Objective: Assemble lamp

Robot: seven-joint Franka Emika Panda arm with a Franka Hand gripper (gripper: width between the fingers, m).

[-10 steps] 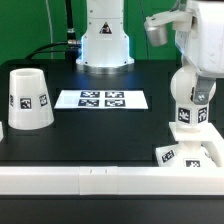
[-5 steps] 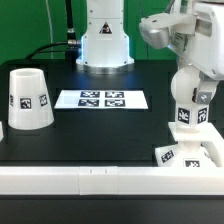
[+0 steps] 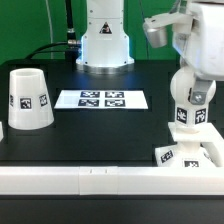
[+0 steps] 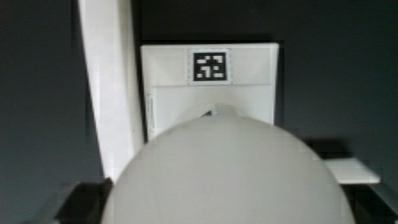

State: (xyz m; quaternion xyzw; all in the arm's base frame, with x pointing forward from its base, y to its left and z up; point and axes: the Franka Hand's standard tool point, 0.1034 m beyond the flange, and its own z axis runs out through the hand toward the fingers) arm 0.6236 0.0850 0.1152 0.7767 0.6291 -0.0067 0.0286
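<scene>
The white rounded bulb (image 3: 188, 118) stands upright over the flat square base (image 3: 192, 152) at the exterior view's lower right. Whether it touches the base I cannot tell. My gripper (image 3: 189, 97) is shut on the bulb from above. In the wrist view the bulb (image 4: 222, 175) fills the lower picture between my dark fingers (image 4: 75, 205). Beyond it lies the base (image 4: 210, 95) with a square tag. The large cone shade (image 3: 28, 98) stands alone on the black table at the exterior view's left, far from my gripper.
The marker board (image 3: 102, 99) lies flat in the middle of the table. The arm's white pedestal (image 3: 105, 42) stands at the back. A white rail (image 3: 90, 181) runs along the table's front edge, just before the base.
The arm's upper links swung slightly to the exterior view's left and back again. The bulb and my gripper stay over the base, and the tag near my gripper has shifted a little.
</scene>
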